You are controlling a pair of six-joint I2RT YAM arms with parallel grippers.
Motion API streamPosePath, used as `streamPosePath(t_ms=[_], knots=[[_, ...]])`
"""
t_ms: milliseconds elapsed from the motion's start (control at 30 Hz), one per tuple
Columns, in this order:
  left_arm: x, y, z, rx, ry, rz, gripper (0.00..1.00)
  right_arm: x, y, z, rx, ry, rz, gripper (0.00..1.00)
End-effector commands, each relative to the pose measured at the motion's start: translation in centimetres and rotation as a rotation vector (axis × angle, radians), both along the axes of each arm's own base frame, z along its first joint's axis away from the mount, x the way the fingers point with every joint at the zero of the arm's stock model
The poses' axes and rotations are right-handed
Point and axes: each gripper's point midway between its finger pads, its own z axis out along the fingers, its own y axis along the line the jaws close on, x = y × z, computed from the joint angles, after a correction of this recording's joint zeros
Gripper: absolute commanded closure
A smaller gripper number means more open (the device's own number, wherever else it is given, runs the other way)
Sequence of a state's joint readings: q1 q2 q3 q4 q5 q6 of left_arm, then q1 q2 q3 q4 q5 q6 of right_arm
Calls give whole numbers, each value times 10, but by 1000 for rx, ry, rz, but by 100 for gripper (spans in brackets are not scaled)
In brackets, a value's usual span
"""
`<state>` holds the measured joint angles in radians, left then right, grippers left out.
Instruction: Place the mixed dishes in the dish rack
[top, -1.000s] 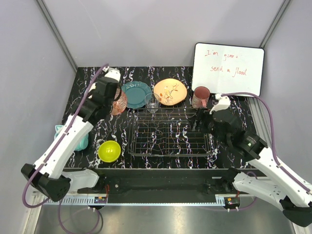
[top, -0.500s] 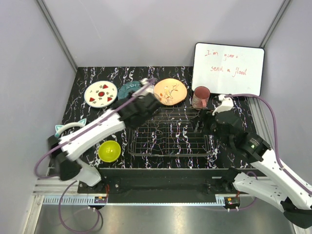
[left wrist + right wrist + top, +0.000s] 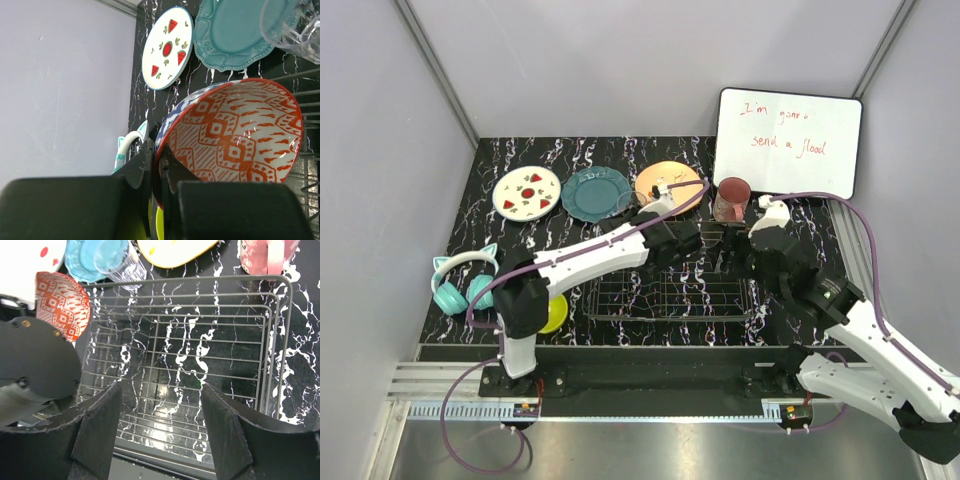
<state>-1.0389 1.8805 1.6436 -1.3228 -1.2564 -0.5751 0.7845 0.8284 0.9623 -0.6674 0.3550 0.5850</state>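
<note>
Table point(image 3: 510, 250): black, white-veined, carrying everything below.
Whiteboard point(image 3: 788, 140): leaning at the far right corner; red handwriting reading "I'm gonna send a flood".
Dish rack point(image 3: 670, 290): silver wire grid, sitting mid-table near the front; nothing is resting on its floor in the right wrist view.
Left arm: reaching out long and low, diagonally from its base across to the rack's far side.
Left gripper point(image 3: 157, 165): pinching the rim of the small red-patterned bowl point(image 3: 235, 135), one finger inside and one outside.
Small red-patterned bowl, position: tipping on edge at the rack's far left corner; contact with the wires cannot be judged.
Right arm: bending over the rack's right end, wrist pointing left and slightly down.
Right gripper point(image 3: 160, 405): fingers spreading wide over the rack floor, holding nothing.
White red-speckled plate point(image 3: 527, 193): lying flat at far left.
Teal plate point(image 3: 595, 193): lying just beside it.
Orange plate point(image 3: 665, 180): lying next along, partly behind the left wrist.
Yellow-green bowl point(image 3: 556, 312): peeking from behind the left arm, left of the rack.
Reddish-brown cup point(image 3: 731, 198): standing just beyond the rack's right far corner.
Clear glass point(image 3: 120, 260): standing by the teal plate.
Headphones point(image 3: 460, 280): teal, lying at the table's left edge.
</note>
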Motion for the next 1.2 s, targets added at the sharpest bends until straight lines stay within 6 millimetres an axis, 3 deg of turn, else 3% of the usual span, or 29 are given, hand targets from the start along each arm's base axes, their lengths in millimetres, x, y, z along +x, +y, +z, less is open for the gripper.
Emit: streamPosePath(t_ms=[0, 100, 433, 700, 767, 800, 900, 1000, 1033, 1067, 1100, 1167], knots=[[-14, 34, 38, 104, -39, 21, 100, 3, 2, 13, 50, -43, -16, 28], [-9, 36, 36, 105, -63, 40, 100, 2, 1, 11, 57, -39, -20, 28], [-4, 74, -26, 283, 15, 129, 100, -3, -19, 34, 88, -111, -73, 26], [-2, 54, -46, 309, 52, 106, 99, -2, -18, 37, 99, -111, -80, 24], [-4, 50, -48, 324, 67, 90, 92, -3, -18, 37, 102, -111, -78, 20], [-5, 49, -48, 320, 69, 88, 82, -3, -19, 35, 101, -108, -80, 18], [-8, 49, -42, 307, 84, 84, 76, -3, -18, 35, 101, -106, -77, 16], [-10, 49, -33, 284, 102, 80, 78, -2, -17, 31, 90, -97, -74, 14], [-11, 51, -26, 272, 103, 78, 69, -1, -16, 31, 86, -96, -73, 13], [-12, 51, -22, 263, 96, 74, 43, -1, -16, 31, 84, -97, -70, 11], [-13, 51, -17, 252, 92, 70, 25, 0, -14, 30, 84, -95, -67, 8], [-14, 49, -4, 238, 85, 50, 21, -1, -13, 30, 83, -94, -58, 7]])
